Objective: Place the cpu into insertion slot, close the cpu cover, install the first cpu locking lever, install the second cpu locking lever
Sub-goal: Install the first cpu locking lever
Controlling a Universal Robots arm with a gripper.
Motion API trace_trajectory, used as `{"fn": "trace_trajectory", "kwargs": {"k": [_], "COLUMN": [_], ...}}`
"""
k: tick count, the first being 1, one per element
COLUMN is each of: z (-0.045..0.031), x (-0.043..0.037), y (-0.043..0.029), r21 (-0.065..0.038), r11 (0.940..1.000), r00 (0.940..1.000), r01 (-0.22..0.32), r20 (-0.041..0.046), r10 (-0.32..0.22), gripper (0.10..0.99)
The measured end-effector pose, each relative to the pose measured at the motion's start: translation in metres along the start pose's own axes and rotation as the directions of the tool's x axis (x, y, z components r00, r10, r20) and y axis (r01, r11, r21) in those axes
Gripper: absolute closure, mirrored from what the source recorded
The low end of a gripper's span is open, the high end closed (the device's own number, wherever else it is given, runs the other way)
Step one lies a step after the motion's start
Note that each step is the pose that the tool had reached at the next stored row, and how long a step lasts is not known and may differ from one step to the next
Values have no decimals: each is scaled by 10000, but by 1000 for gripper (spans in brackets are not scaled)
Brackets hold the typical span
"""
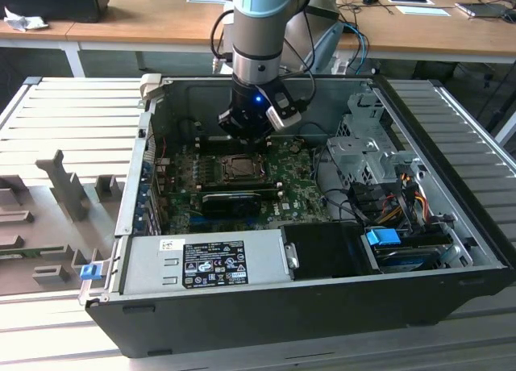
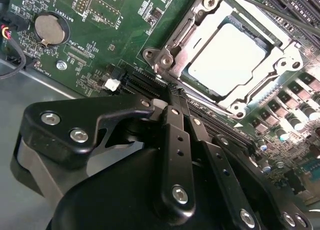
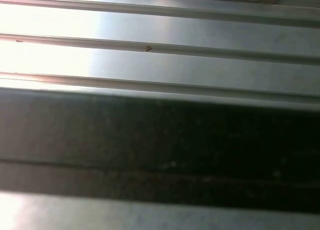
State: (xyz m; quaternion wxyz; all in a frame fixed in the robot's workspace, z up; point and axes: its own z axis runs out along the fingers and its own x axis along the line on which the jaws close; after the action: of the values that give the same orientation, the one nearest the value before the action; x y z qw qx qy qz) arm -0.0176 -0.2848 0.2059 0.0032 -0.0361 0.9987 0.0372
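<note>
In the exterior view, a ribbed grey table (image 1: 72, 113) stretches across the frame, carrying an open black computer case (image 1: 242, 314). At the centre of the frame a green motherboard (image 1: 302, 195) lies flat in the case, and the robot arm (image 1: 258, 32) comes down from the top centre, its black end effector (image 1: 246, 133) hovering just above the insertion slot (image 1: 239, 168). A tangle of coloured cables (image 1: 399, 202) fills the right of the case.

In the second wrist view, a round silver coin battery (image 2: 50, 29) sits at the upper left. The end effector (image 2: 175, 92) fills the lower half, its matt black fingers (image 2: 172, 120) pressed together with nothing between them, their tips near the lower edge of the socket. At the upper right, the cpu (image 2: 225, 55) lies seated in the insertion slot (image 2: 172, 57), its dull, smooth silvery-grey top showing through the square window of the cpu cover (image 2: 260, 85), a thin stamped metal frame that appears to lie down over the chip. Whether either locking lever is latched cannot be told.

Judging from this, the work stands at the lever stage. Doing it well likely calls for the closed tips to press squarely on the thin wire lever, not on the chip or the small components nearby.
</note>
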Motion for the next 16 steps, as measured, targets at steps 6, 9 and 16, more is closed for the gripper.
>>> {"fn": "trace_trajectory", "kwargs": {"k": [6, 9, 16], "z": [20, 36, 49], "x": [-2, -3, -2], "y": [-3, -2, -4], "r21": [53, 56, 26], "r11": [10000, 10000, 10000], "r00": [10000, 10000, 10000], "r01": [2, 2, 0], "r20": [-6, -2, -3], "r10": [-2, -2, 0], "gripper": [980, 980, 980]}}
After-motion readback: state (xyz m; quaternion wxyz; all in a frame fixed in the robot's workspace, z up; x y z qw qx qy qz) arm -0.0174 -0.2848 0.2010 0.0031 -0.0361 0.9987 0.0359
